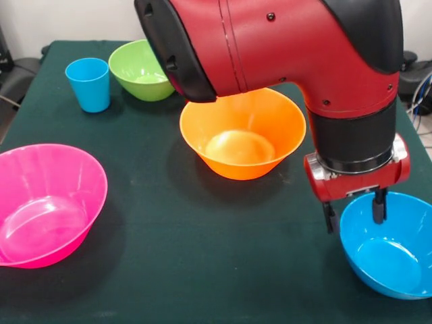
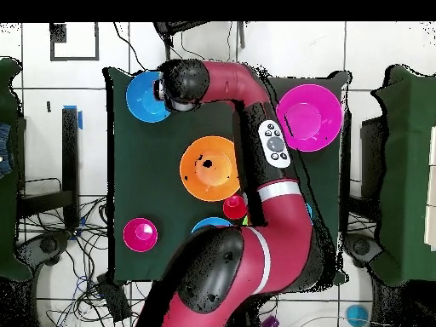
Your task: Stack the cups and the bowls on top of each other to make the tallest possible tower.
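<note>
A dark green table (image 2: 119,170) fills the frame's centre on a white tiled floor (image 2: 51,94). Cables (image 2: 72,255) tangle at lower left. A pale wall (image 1: 67,20) spans the front view's top.

Glossy smooth plastic: the orange bowl (image 1: 242,132), pink bowl (image 1: 46,202), blue bowl (image 1: 389,244) and light blue cup (image 1: 88,84); the table (image 1: 202,256) wears matt dark green cloth
</note>
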{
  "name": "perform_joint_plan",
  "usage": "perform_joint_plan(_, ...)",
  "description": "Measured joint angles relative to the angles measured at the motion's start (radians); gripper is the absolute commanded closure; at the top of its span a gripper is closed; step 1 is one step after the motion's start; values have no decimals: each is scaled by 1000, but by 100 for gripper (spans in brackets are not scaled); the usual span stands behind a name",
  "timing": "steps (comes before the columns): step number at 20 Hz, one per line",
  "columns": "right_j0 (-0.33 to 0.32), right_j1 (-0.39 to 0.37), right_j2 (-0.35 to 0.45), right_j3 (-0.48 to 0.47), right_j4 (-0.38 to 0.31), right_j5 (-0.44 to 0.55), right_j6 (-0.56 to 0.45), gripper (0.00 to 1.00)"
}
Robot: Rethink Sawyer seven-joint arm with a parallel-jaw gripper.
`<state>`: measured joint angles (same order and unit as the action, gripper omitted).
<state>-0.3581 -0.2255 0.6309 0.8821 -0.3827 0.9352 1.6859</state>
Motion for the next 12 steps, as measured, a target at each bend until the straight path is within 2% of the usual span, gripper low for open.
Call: perform_joint_plan(12, 0, 21, 0, -65, -10, 0, -8, 0)
